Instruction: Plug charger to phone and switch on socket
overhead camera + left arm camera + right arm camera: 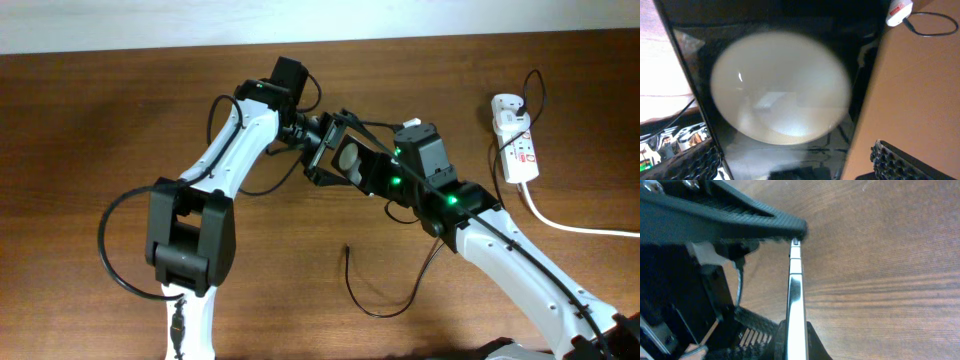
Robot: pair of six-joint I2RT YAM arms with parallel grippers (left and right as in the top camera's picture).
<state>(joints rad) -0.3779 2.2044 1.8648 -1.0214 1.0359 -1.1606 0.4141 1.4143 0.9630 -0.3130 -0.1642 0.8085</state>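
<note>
**Phone held edge-on by the right arm**

The right gripper is clenched on the phone's thin edge at mid-table, likely to keep its port reachable. The left gripper brackets it, jaws wide, gripping nothing. The charger lies loose below, and the socket sits far right.

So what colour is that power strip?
The power strip is white with small red marks, clearest in the overhead view.
</note>
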